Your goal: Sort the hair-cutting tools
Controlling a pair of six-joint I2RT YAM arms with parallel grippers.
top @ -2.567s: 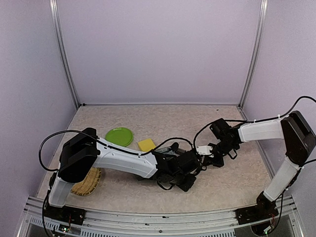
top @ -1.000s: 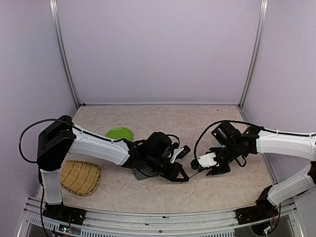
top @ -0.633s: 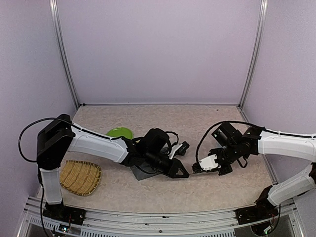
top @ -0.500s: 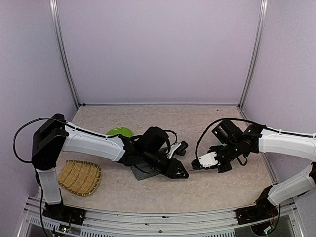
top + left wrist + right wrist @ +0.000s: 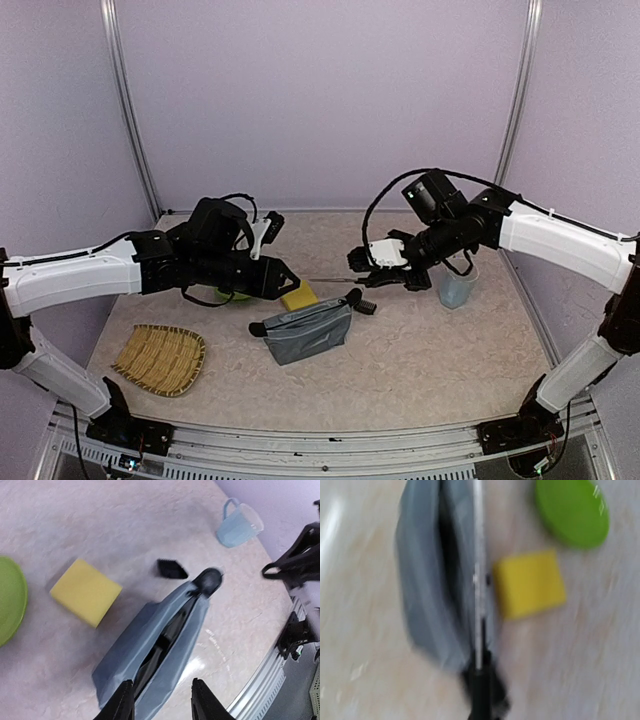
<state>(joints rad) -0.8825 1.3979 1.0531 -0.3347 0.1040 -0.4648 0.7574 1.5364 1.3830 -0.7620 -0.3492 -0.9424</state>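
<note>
One scissors [image 5: 478, 595] aloft, pouch [image 5: 305, 331], sponge [image 5: 297, 295], cup [image 5: 457, 287], basket [image 5: 160, 359]

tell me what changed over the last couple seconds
The left fingers let go of the scissors and that arm drew back to the left. The right fingers shut on them and lifted them up and back. Pouch, sponge and basket stayed roughly in place.

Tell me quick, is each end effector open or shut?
Left end effector: open, holding nothing.
Right end effector: closed on scissors.
</note>
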